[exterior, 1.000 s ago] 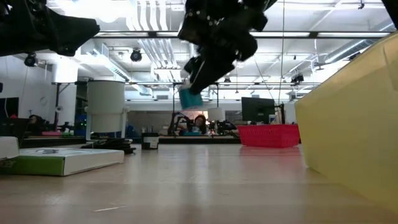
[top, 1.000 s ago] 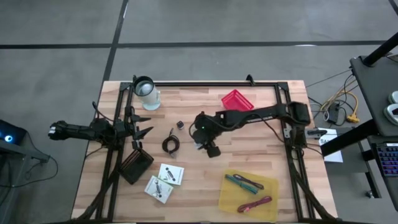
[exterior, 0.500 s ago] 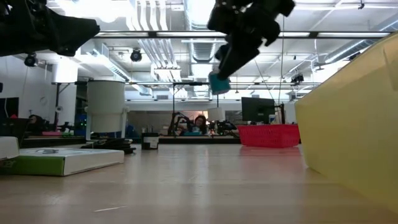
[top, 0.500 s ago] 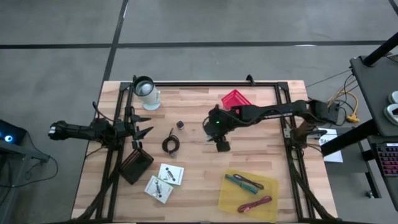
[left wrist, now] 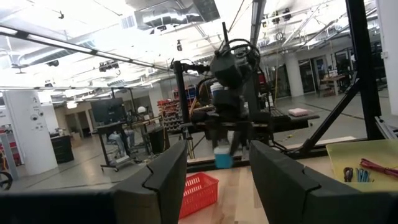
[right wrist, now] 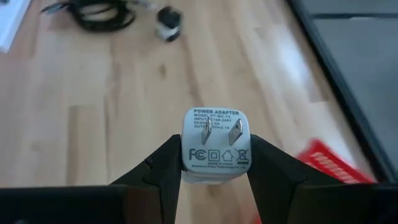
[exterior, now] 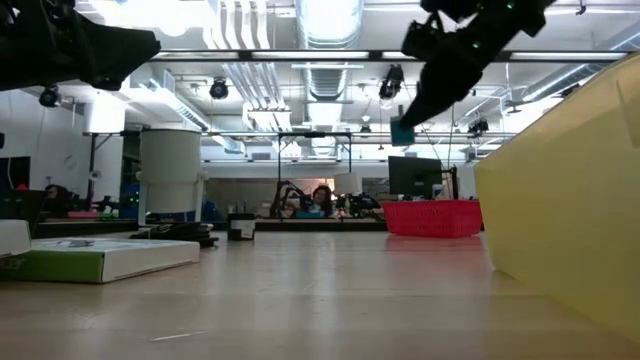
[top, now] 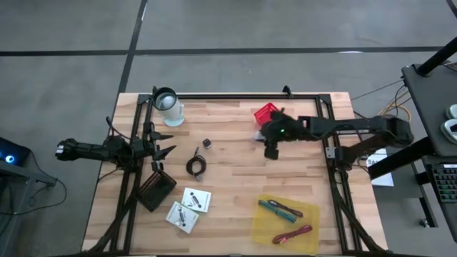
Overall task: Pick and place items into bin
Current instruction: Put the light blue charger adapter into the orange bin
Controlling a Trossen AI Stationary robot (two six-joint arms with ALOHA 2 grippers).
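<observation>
High view: right gripper (top: 272, 148) is extended over the middle back of the wooden table (top: 235, 193), just beside the small red slatted basket (top: 267, 113). Left gripper (top: 163, 144) waits at the table's left edge, fingers spread and holding nothing. Still loose on the boards: black cable coil (top: 196, 167), small black-and-white piece (top: 206, 143), two white square cards (top: 188, 207). Yellow translucent bin (top: 285, 223) at front right already holds teal and maroon bundled cables (top: 281, 210). Whitish canister with black rim (top: 167, 104) stands at back left.

Low view: right gripper (exterior: 418, 105) hangs high off the surface with a teal block at its tips; likely carried high to clear the red basket (exterior: 433, 216) and the wall of the yellow bin (exterior: 560, 190).

Left wrist view: its own dark fingers (left wrist: 166, 180) stand apart, empty; the right arm shows beyond, holding the teal block.

Right wrist view: fingers pinch a white power adapter plug (right wrist: 215, 142) by its two sides, prongs and label facing the camera, a side grip that looks secure for transport. Table lies well below; a red basket corner (right wrist: 331, 165) is near. Judged mid-carry, release not yet done.
</observation>
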